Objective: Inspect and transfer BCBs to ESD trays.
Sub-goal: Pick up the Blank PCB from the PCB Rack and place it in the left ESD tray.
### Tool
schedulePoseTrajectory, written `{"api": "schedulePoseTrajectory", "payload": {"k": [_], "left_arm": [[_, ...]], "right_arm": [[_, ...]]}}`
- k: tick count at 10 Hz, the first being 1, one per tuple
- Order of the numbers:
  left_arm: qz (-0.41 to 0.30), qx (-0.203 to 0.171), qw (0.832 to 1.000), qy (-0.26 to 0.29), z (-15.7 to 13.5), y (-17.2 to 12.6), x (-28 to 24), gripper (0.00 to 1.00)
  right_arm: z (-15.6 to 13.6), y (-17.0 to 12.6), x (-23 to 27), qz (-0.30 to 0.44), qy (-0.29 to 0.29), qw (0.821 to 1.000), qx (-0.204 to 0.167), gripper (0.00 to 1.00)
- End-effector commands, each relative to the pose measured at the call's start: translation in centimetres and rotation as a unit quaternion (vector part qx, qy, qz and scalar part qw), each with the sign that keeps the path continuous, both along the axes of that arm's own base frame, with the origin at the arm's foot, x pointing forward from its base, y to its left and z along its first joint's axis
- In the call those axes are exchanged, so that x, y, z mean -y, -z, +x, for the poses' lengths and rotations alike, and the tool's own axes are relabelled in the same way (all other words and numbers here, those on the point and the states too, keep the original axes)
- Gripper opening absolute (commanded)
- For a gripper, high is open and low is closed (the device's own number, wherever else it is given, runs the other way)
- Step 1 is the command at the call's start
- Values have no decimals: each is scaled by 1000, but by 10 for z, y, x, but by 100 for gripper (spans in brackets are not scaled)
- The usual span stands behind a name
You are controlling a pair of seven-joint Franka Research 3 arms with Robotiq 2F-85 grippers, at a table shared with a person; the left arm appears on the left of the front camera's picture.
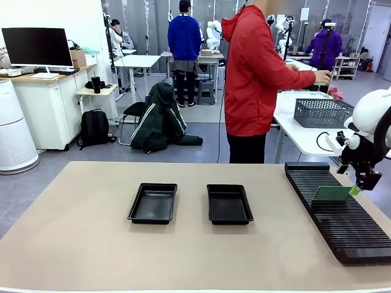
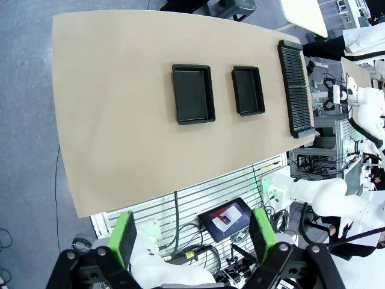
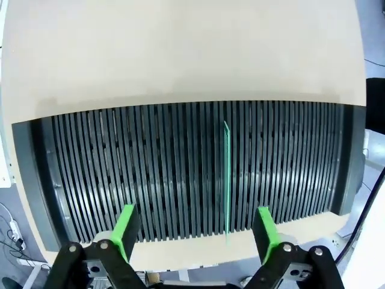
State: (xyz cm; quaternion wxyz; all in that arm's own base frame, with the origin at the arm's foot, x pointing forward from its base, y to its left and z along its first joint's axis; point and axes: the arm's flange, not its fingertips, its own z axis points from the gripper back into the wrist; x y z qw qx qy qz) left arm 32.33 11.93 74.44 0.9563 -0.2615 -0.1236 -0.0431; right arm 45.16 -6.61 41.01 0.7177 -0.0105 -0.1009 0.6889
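Two black ESD trays sit side by side mid-table, the left tray and the right tray, both empty. One green BCB stands upright in a slot of the long black rack. My right gripper hovers at the board's right end, open. In the right wrist view the BCB is edge-on, a thin green line between my right gripper's fingers and nearer the right one, not touched. My left gripper is open and holds nothing, high above the table.
The slotted rack runs along the table's right side. A person in a red jacket stands beyond the far edge, turned toward a white side table with a grey mesh basket. Bare tabletop lies left of the trays.
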Motion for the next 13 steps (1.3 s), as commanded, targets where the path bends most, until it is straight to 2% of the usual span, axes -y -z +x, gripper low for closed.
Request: {"api": "schedulePoseTrajectory", "payload": {"k": [1, 6, 8, 13], "left_arm": [[-4, 0, 1000, 0, 0, 1, 0, 100], [-4, 0, 1000, 0, 0, 1, 0, 100], [-4, 0, 1000, 0, 0, 1, 0, 100], [-4, 0, 1000, 0, 0, 1, 0, 100]], "right_arm": [[8, 13, 1, 4, -6, 1000, 11, 100], [26, 35, -7, 9, -9, 1000, -1, 100], [19, 31, -11, 1, 1, 1000, -13, 100], [19, 31, -11, 1, 1, 1000, -13, 100]]}}
